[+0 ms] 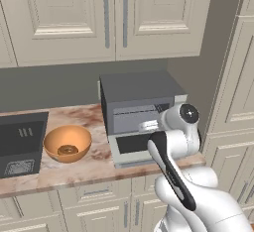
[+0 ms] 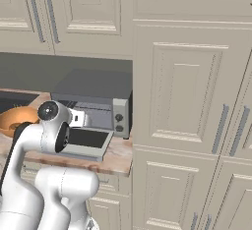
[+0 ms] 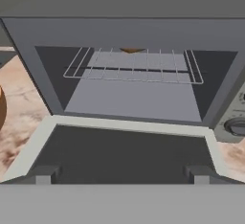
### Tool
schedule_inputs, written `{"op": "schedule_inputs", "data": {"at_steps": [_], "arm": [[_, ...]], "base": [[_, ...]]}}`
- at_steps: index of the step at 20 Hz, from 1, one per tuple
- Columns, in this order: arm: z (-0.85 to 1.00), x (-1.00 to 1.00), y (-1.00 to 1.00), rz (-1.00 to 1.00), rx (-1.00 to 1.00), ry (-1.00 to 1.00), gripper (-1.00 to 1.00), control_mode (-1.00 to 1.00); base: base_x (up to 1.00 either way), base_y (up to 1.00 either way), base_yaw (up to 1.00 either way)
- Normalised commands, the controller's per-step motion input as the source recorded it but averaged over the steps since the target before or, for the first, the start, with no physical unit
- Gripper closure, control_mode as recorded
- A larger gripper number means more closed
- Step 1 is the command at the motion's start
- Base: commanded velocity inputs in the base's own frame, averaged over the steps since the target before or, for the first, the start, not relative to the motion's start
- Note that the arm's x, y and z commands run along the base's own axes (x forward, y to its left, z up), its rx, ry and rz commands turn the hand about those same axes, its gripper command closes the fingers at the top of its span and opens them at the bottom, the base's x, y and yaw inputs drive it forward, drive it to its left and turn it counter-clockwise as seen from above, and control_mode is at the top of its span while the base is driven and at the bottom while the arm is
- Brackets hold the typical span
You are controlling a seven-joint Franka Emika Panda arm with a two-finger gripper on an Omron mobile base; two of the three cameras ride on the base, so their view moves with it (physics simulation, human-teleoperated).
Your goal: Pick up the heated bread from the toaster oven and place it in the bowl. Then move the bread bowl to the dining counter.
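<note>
- The heated bread (image 3: 132, 50), a small golden-brown lump, is mostly hidden: only a thin curved sliver of it shows below the top edge of the oven opening, deep at the back of the oven cavity.
- The grey boxy toaster oven (image 1: 136, 93) stands on the brown-and-cream marbled counter (image 1: 89, 164) with its glass-paned door (image 3: 125, 152) dropped flat toward the arm; one dark round knob (image 3: 236, 126) at its right side is cut off by the edge of the hand view.
- The two-finger gripper (image 3: 122, 174) faces straight into the open oven, its small dark finger tips (image 3: 43, 173) spread wide apart over the lowered door, with nothing between them.
- From the base cameras the white arm's bulky joints cover much of the door and the oven's lower front, so the gripper itself is hard to make out there.
- The round, smooth orange-tan bowl (image 1: 67, 142) sits on the counter to the left of the oven, apart from it; a darker ring-shaped piece (image 1: 67, 150) lies in its bottom.
- From the right the bowl is partly hidden behind the arm's forearm and wrist.
- A dark sink (image 1: 20, 144) is set into the counter left of the bowl, cut off at the frame edge.
- Cream panelled cabinets (image 1: 74, 18) with long grey handles hang above.
</note>
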Motion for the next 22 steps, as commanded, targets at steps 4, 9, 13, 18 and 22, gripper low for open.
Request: {"op": "schedule_inputs", "data": {"at_steps": [4,9,13,18,22], "arm": [[0.0,0.0,0.0,0.0,0.0,-0.02,-1.0,-1.0],[0.0,0.06,0.0,0.0,0.0,-0.04,-1.0,-1.0],[0.0,0.12,0.0,0.0,0.0,-0.06,-1.0,-1.0],[-0.02,0.27,0.01,-0.01,0.0,-0.07,-1.0,-1.0],[-0.11,0.3,0.01,-0.02,0.0,-0.06,-1.0,-1.0]], "base": [[0.0,0.0,0.0],[0.0,0.0,0.0],[0.0,0.0,0.0],[0.0,0.0,0.0],[0.0,0.0,0.0]]}}
